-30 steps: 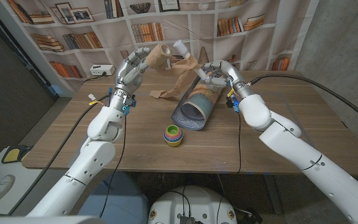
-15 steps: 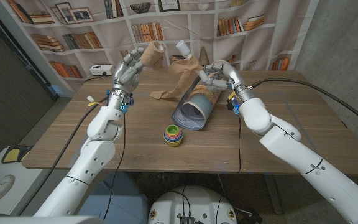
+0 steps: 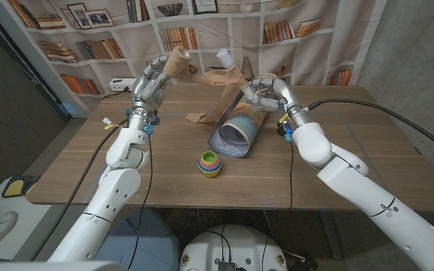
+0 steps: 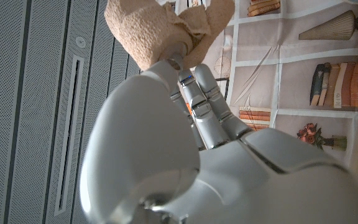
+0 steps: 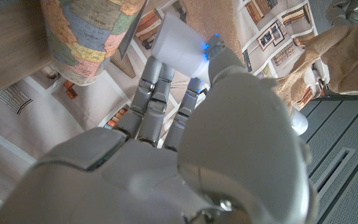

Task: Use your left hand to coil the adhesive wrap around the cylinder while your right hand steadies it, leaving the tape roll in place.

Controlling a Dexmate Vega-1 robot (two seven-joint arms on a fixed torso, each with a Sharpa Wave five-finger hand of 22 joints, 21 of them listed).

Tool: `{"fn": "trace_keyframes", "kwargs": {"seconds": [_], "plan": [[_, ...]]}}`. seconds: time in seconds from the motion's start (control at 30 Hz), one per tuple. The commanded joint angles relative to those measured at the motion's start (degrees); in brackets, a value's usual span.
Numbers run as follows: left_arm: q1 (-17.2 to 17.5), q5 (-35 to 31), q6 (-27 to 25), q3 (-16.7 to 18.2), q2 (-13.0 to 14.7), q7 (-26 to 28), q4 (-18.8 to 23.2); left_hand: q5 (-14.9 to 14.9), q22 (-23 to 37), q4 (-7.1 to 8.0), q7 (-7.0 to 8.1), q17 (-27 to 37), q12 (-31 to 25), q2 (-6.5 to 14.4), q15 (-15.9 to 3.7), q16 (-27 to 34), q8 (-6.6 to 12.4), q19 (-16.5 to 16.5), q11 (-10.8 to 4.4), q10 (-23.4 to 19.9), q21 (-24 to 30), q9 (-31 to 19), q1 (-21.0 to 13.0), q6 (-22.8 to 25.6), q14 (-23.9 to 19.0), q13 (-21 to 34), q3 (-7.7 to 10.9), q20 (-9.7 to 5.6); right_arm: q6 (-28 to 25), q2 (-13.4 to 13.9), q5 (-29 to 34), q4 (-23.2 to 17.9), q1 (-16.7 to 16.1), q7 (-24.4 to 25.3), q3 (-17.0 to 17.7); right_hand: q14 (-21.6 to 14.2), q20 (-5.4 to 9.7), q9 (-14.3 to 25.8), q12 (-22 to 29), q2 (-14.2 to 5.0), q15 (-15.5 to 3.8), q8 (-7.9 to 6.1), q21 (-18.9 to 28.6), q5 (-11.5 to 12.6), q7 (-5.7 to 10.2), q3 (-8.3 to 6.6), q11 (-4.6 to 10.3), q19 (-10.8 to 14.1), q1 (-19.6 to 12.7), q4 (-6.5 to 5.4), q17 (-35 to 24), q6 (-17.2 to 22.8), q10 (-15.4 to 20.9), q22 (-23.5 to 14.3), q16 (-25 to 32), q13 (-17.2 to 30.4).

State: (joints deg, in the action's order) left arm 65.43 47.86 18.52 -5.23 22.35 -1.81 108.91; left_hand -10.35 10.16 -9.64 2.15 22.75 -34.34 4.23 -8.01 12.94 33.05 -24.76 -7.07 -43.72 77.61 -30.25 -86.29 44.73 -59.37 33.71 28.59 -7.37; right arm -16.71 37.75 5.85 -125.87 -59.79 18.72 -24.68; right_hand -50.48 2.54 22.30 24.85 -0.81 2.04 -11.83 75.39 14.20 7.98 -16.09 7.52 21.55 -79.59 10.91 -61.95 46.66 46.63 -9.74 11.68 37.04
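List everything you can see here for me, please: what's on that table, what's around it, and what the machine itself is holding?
Tape roll: one, tan, held up above the table's far left by the left hand.
Loose wrap: one tan strip, running from the roll down to the cylinder.
Cylinder: one, map-printed with a grey-blue open end, lying on its side mid-table.
Stacking cups: one nested set, multicoloured, in front of the cylinder.
White cup-like object: one, held up above the cylinder's far end by the right hand.
White power box: one, far left table edge.
Table: one, wooden.
Bookshelf backdrop: one, printed, behind the table.
Left hand: grips the roll.
Right hand: holds the white cup-like object.
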Motion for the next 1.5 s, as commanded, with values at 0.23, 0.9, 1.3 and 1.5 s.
{"fn": "trace_keyframes", "kwargs": {"seconds": [0.23,0.9,1.3,1.5], "plan": [[-1.3,-1.8,0.7,1.9,-2.6,4.4,-1.9,-0.4,0.1,0.01,0.04,2.2,-0.3,0.3,-4.07,0.1,0.27,0.3,-0.29,-0.2,0.4,0.0,-0.5,0.3,-4.5,0.1,-0.11,0.00,1.6,0.6,-0.6,-0.3,-1.3,0.5,0.7,-9.1,2.99,0.1,0.4,-0.68,-15.81,0.17,-0.1,0.4,-0.20,-7.99,2.54,0.4,0.0,-1.63,-0.2,0.0,2.5,-0.1,0.4,0.3],[-2.9,-4.5,2.0,2.7,-3.9,7.8,-4.3,-0.6,0.1,-0.11,-0.88,2.7,-0.3,0.1,-3.93,0.3,0.86,0.3,0.09,-0.7,0.5,0.6,-0.6,1.8,-4.7,-0.5,-0.04,-0.06,2.6,1.0,0.0,-0.6,-1.8,0.5,-0.3,-9.0,2.99,0.0,0.4,-0.65,-15.81,0.16,-0.1,0.4,-0.16,-8.01,2.46,0.4,0.0,-1.64,-0.2,0.0,2.5,-0.1,0.4,0.2],[-4.7,-7.3,2.7,2.1,-4.8,10.2,-6.3,-0.7,0.1,-0.01,-0.89,2.6,-0.2,0.1,-3.84,0.1,0.79,0.2,0.11,-0.6,0.5,1.0,-0.5,1.6,-4.7,-0.7,-0.01,-0.02,0.7,1.4,1.1,-1.2,-0.3,-1.7,-2.1,-9.0,3.00,0.0,0.4,-0.64,-15.81,0.15,-0.2,0.4,-0.15,-8.03,2.53,0.4,0.1,-1.63,-0.2,0.0,2.4,-0.1,0.3,0.2],[-5.7,-7.9,2.0,1.6,-5.2,10.9,-7.6,-0.8,0.1,0.01,-0.75,2.5,-0.2,0.1,-3.92,0.0,0.73,0.3,-0.06,-0.5,0.5,1.2,-0.5,1.5,-4.7,-0.7,0.01,0.03,-0.6,1.7,1.8,-1.6,-0.3,-2.1,-2.4,-9.1,3.03,0.0,0.4,-0.62,-15.81,0.15,-0.2,0.5,-0.14,-8.04,2.44,0.4,0.0,-1.61,-0.3,0.0,2.4,-0.1,0.4,0.3]]}}
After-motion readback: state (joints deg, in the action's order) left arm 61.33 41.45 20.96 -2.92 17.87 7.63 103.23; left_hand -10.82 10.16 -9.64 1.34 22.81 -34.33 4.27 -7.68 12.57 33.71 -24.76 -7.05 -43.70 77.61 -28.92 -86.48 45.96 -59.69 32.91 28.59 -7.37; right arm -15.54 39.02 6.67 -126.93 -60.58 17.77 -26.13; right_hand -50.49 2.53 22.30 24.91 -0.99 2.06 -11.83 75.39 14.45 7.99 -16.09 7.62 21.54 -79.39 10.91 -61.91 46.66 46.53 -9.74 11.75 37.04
